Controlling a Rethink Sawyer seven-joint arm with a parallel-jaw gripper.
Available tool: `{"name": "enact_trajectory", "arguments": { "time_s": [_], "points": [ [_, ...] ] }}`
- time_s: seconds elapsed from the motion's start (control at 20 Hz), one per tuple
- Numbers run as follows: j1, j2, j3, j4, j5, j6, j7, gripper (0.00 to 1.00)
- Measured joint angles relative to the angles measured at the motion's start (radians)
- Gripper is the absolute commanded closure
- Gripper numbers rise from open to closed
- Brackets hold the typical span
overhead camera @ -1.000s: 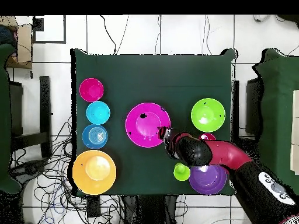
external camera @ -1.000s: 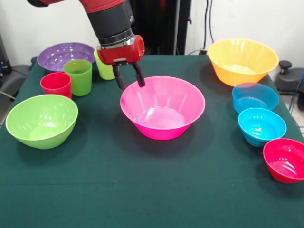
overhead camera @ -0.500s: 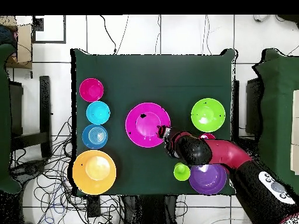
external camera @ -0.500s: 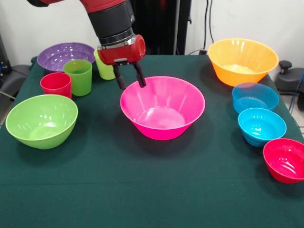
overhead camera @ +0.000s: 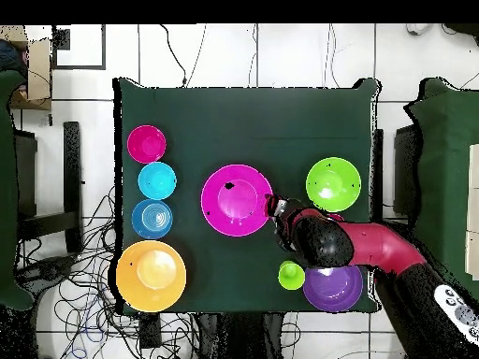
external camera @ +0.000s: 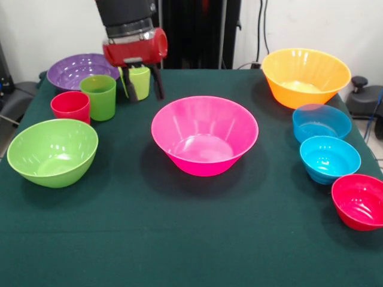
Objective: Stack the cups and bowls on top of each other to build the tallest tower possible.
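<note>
My gripper (external camera: pixel 143 91) hangs open and empty above the table, just left of the pink bowl's (external camera: pixel 204 134) far rim. The lime cup (external camera: pixel 139 81) shows between its fingers but stands further back. The green cup (external camera: pixel 99 97) and the red cup (external camera: pixel 70 106) stand left of it, before the purple bowl (external camera: pixel 81 69). The lime-green bowl (external camera: pixel 52 149) sits front left and the orange bowl (external camera: pixel 305 75) back right. Blue (external camera: pixel 321 121), turquoise (external camera: pixel 330 158) and red (external camera: pixel 359 200) small bowls line the right side. From overhead, the gripper (overhead camera: pixel 276 208) is beside the pink bowl (overhead camera: pixel 237 199), apart from the lime cup (overhead camera: pixel 291 274).
The green cloth (external camera: pixel 179 239) covers the whole table. From overhead, my arm (overhead camera: pixel 374 248) crosses over the purple bowl (overhead camera: pixel 333 288) and hides the red and green cups. Cables lie on the floor around the table.
The gripper has risen from the pink bowl's rim and moved left in the front view. It stays open. No cup or bowl moved.
</note>
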Motion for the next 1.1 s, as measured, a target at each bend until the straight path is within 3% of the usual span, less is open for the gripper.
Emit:
{"name": "enact_trajectory", "arguments": {
  "time_s": [0.45, 1.1],
  "points": [
    [-0.075, -0.082, 0.034, 0.006, 0.003, 0.042, 0.0, 0.0],
    [-0.09, -0.076, 0.033, 0.03, 0.0, 0.048, 0.0, 0.0]
  ]
}}
